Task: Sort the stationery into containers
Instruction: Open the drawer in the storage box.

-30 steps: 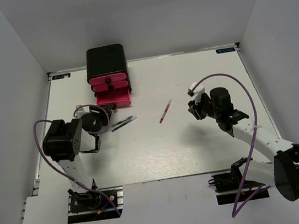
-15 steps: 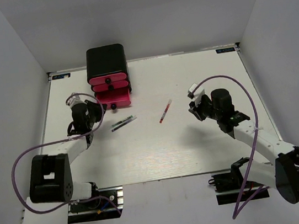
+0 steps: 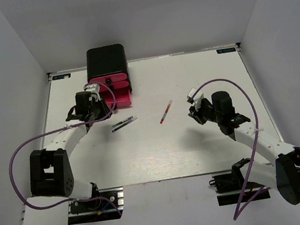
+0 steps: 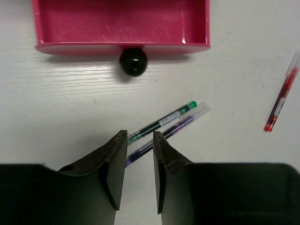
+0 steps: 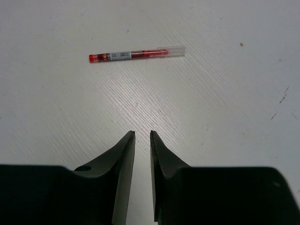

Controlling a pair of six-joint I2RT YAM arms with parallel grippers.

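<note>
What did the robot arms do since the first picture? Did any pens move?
The left arm unfolded and swung the left gripper up toward the open pink drawer, jaws narrowing, holding nothing. The right gripper barely shifted, jaws narrowing too. The red pen, the two dark pens and the drawer stayed put.

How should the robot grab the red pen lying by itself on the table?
Grip the red pen at the middle of its barrel, coming straight down from above, fingers across its thin width. It lies flat on the table with nothing touching it, so both long sides are free. The right gripper is the nearer one.
</note>
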